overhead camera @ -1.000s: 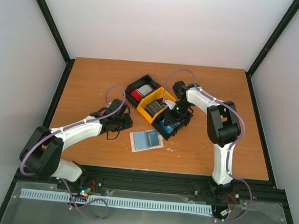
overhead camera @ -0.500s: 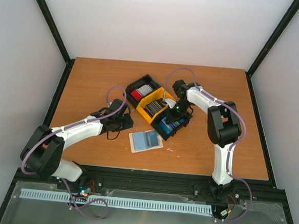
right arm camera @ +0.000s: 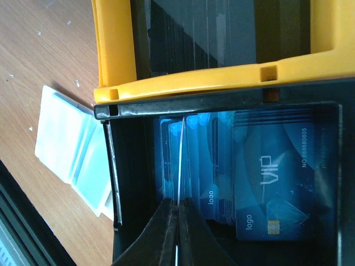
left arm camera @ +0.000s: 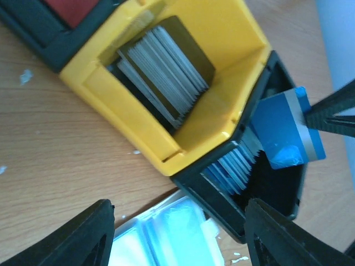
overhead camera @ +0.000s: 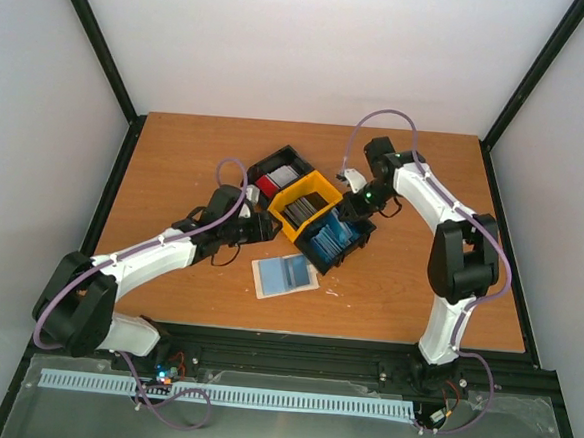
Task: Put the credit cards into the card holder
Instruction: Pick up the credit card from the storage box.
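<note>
My right claw [right arm camera: 178, 213] pinches one thin, glossy blue card [left arm camera: 289, 128] edge-on, above the packed row of blue cards [right arm camera: 260, 177] in the near black bin of the plastic tray [overhead camera: 296, 186]. My left claw [left arm camera: 177, 213] is spread wide over the tray's near-left side, holding nothing. The flat, pale card holder [overhead camera: 286, 276] lies open on the wooden table [overhead camera: 176, 161], just near of the tray.

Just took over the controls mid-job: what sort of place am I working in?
Probably a lab robot test cell: a wooden table boxed in by white panels on black frame struts, with a sorting bin tray of credit cards.
</note>
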Available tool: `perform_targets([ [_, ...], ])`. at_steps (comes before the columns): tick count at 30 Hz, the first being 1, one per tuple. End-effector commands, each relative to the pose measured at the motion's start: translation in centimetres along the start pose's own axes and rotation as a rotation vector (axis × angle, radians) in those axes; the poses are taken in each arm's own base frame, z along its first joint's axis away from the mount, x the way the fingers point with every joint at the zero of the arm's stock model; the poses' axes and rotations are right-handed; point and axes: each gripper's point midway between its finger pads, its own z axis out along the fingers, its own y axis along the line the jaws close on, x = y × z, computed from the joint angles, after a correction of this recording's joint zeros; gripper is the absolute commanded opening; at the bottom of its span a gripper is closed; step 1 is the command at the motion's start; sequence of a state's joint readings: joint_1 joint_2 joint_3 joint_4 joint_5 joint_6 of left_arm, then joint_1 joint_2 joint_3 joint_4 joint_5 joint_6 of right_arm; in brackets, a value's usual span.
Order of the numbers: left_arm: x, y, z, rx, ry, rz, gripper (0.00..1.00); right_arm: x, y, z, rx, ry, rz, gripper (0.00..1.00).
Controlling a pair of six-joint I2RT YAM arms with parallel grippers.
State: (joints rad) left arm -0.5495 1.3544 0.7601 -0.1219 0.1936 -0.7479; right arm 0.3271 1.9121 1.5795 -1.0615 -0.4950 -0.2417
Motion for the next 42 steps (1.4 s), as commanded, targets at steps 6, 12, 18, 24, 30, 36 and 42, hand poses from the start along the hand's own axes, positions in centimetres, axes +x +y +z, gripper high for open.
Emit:
perform_targets([
  [6, -1.2, -4.8, -1.0, 0.233, -0.02, 0.111, 0.73, -1.5, 1.2, -3.3, -0.052, -0.129, 0.046, 0.03],
  [12, -1.8, -6.2, -1.4, 0.284, -0.034, 0.141, 0.81, -0.8, 1.7, -5.2, -0.04, -0.177, 0.103, 0.03],
  [18, -2.4, -8.3, -1.9, 0.366, -0.024, 0.172, 0.92, 0.0, 1.9, -5.8, -0.05, -0.209, 0.189, 0.03],
  [24, -3.2, -11.0, -2.5, 0.456, 0.013, 0.202, 1.0, -0.6, 4.8, -7.1, -0.239, -0.333, 0.365, 0.03],
  [30, -3.3, -12.3, -2.9, 0.495, 0.053, 0.202, 1.0, -1.7, 8.6, -9.7, -0.506, -0.467, 0.453, 0.03],
  [36, -3.2, -14.1, -3.7, 0.561, 0.139, 0.173, 1.0, -1.9, 10.7, -11.4, -0.643, -0.505, 0.44, 0.03],
  [42, -3.1, -15.4, -5.2, 0.73, 0.239, 0.108, 0.79, -1.7, 11.6, -11.7, -0.692, -0.488, 0.4, 0.03],
])
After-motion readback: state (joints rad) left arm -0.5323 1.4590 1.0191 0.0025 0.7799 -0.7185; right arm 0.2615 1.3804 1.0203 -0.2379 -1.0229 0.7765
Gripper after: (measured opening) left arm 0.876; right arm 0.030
